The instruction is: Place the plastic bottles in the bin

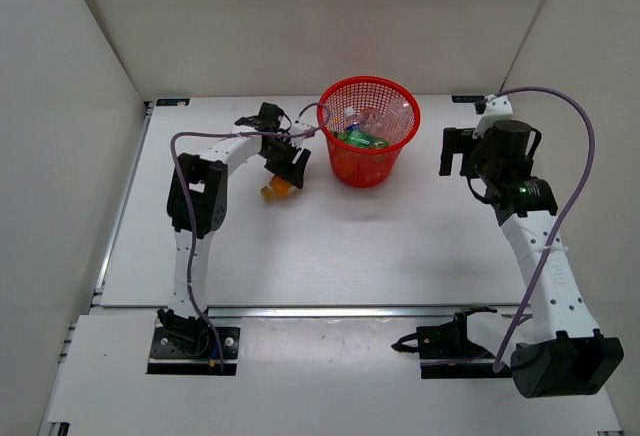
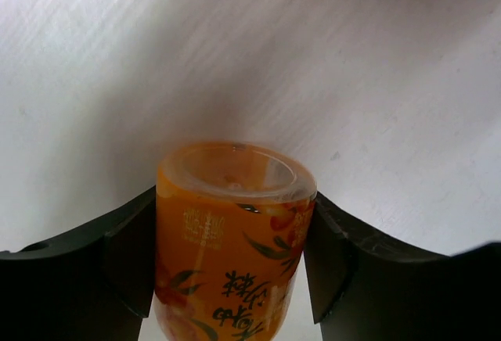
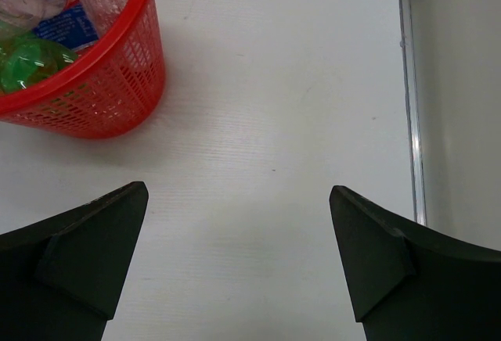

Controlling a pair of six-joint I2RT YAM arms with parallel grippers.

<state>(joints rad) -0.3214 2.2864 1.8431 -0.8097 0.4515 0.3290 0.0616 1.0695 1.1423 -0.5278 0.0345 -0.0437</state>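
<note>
My left gripper (image 1: 287,168) is shut on an orange-filled bottle (image 1: 276,190), just left of the red mesh bin (image 1: 400,141). In the left wrist view the orange bottle (image 2: 231,239) sits between both black fingers (image 2: 129,255), base toward the camera. The bin holds several bottles: a green one (image 1: 362,139), clear ones (image 1: 372,116) and a blue-labelled one (image 3: 66,28). The bin (image 3: 102,83) and a green bottle (image 3: 27,63) show at the top left of the right wrist view. My right gripper (image 1: 455,151) is open and empty, right of the bin, over bare table (image 3: 239,263).
White walls enclose the table on the left, back and right. A metal rail (image 3: 411,122) runs along the table's right edge, close to my right gripper. The arm bases sit at the near edge.
</note>
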